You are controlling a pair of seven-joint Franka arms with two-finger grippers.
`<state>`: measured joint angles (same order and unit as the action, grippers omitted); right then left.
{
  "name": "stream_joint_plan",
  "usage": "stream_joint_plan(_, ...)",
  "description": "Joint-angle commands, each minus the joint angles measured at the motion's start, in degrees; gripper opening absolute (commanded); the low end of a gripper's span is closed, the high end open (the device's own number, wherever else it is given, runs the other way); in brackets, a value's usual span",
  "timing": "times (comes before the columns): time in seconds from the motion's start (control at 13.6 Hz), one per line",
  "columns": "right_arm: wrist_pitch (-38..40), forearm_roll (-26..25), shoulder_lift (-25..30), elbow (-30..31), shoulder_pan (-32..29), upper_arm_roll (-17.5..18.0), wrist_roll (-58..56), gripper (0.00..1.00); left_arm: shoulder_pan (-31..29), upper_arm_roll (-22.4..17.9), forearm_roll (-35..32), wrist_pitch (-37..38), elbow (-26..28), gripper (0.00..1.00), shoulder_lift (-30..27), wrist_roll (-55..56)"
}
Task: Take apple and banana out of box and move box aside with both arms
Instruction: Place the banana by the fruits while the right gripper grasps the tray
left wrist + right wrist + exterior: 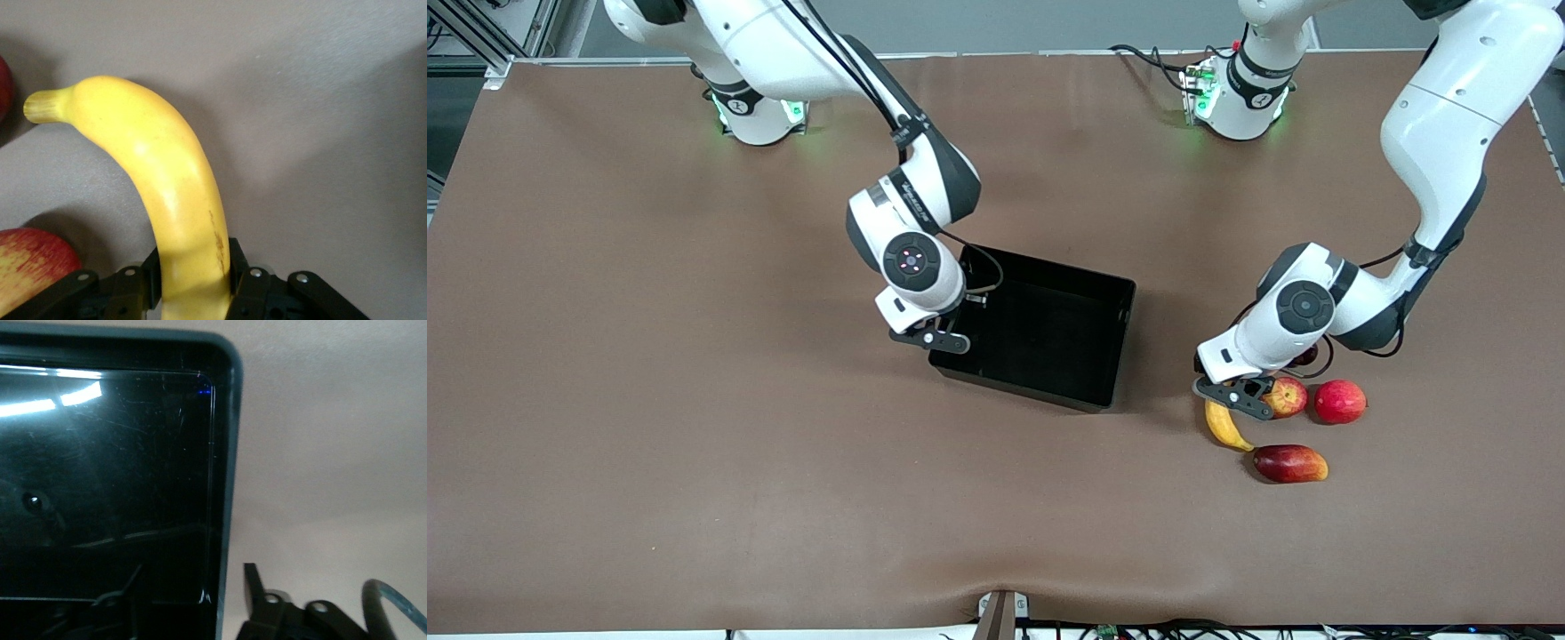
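The box (1040,333) sits on the desk (694,444) near its middle, and nothing lies in it. The right end effector (935,338) is at the box's wall toward the right arm's end; in the right wrist view one finger stands just outside that wall (227,487) and the other appears to be inside, but they have not yet clenched on it. The wall's long axis runs away from the front camera.

The left end effector (1238,396) is well apart from the box, toward the left arm's end, clenched on the banana (1224,427), which lies low beside the other fruit; the apple (1287,396) is just beside it. So the right arm is the nearer one, and the left arm must let go and cross to the box's facing wall.

Count: one box, one banana, one apple, two red fruits (1340,401), one mango (1290,463), two arms.
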<state>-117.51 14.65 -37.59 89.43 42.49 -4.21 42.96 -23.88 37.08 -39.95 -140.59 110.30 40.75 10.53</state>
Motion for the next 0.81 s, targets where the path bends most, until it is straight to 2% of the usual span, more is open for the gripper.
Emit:
stream_joint_plan(0.0, 0.61, 0.82, -0.03, -0.66, -0.30, -0.71, 0.63, 0.00, -1.08, 0.80, -1.44, -1.09, 0.88, 0.93, -0.59, 2.55)
stream_joint_plan(0.07, 0.79, 0.82, -0.03, -0.57, -0.21, -0.71, 0.63, 0.00, -1.00, 0.80, -1.44, -1.09, 0.79, 1.00, -1.11, 2.83)
stream_joint_plan(0.37, 5.25, 0.82, 0.85, -1.45, -2.75, -0.80, 0.55, 0.00, -0.73, 2.02, 0.48, 3.01, -1.48, 1.00, -5.32, 4.15)
stream_joint_plan(0.51, 10.70, 0.04, 4.00, -1.54, -4.42, -1.32, 0.46, 0.00, -0.73, 4.56, 3.20, 10.73, -5.69, 1.00, -6.65, 4.15)
stream_joint_plan(0.73, 18.17, -1.19, 7.96, -1.54, -9.42, -3.17, -3.04, 0.00, -0.65, 8.78, 6.20, 26.71, -15.52, 1.00, -7.62, 4.24)
